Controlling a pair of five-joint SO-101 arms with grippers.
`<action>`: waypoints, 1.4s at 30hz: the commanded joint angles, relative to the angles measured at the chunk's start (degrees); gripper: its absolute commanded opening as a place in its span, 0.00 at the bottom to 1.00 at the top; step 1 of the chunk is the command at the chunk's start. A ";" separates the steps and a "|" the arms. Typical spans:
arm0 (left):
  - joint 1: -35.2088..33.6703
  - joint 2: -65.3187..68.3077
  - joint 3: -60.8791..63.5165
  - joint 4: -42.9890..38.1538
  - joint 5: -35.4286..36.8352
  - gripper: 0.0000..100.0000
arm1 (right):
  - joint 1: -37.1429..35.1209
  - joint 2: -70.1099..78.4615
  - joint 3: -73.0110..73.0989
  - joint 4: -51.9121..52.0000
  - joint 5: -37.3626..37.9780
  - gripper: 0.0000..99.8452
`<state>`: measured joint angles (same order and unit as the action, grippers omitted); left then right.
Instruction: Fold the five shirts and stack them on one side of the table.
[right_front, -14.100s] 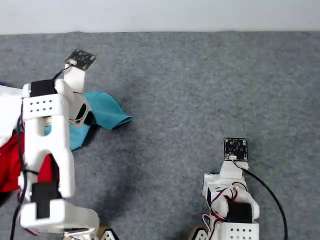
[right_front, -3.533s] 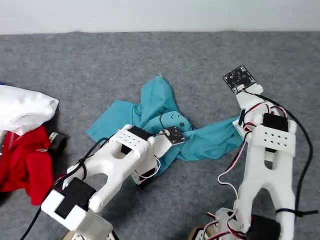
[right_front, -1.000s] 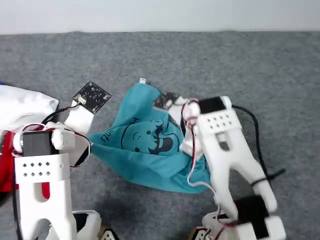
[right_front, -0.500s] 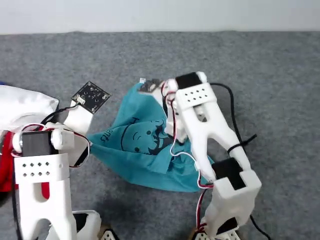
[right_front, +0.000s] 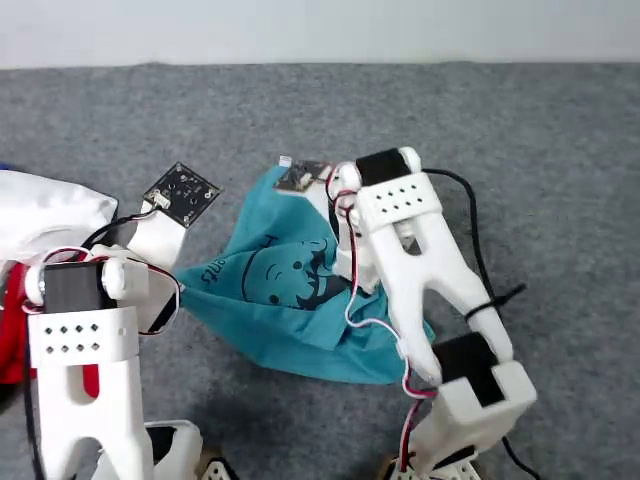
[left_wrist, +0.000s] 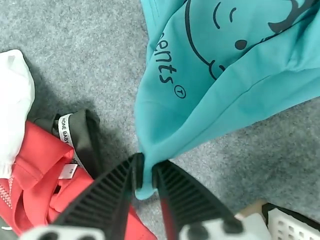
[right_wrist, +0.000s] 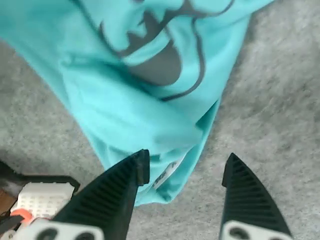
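Note:
A teal shirt (right_front: 270, 300) with a dark cartoon print lies crumpled in the middle of the grey table. My left gripper (left_wrist: 145, 175) is shut on the shirt's left corner (right_front: 188, 297), pinching the hem of the teal shirt (left_wrist: 230, 90) well above the table. My right arm (right_front: 400, 230) reaches over the shirt's far right part. In the right wrist view my right gripper (right_wrist: 185, 170) stands open over the teal shirt (right_wrist: 125, 100), with a hem and its tag lying between the two fingers and nothing gripped.
A white shirt (right_front: 50, 215) and a red shirt (right_front: 8, 330) are piled at the table's left edge. Beside the held corner lie the red shirt (left_wrist: 40, 200), a dark garment with a label (left_wrist: 82, 140) and the white shirt (left_wrist: 12, 100). Bare grey table (right_front: 560, 150) stretches right.
The right arm swung from the shirt's right side to its far edge, then shifted slightly right. The shirt moved from the left to the middle of the table. The left arm moved and rose, its gripper now shut on the corner.

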<state>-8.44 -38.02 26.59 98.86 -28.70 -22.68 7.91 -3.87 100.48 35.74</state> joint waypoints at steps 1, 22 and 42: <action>-0.09 -0.88 -0.22 0.35 0.62 0.00 | -0.04 -5.67 2.02 2.42 1.49 0.24; -0.09 -0.97 -0.13 0.62 0.70 0.00 | -2.51 0.75 2.99 2.51 8.62 0.24; -0.09 -0.88 -0.13 0.62 0.70 0.00 | -0.31 8.75 0.26 -7.34 18.11 0.24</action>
<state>-8.44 -38.02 26.59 98.86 -28.70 -23.38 17.05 -0.44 96.70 53.49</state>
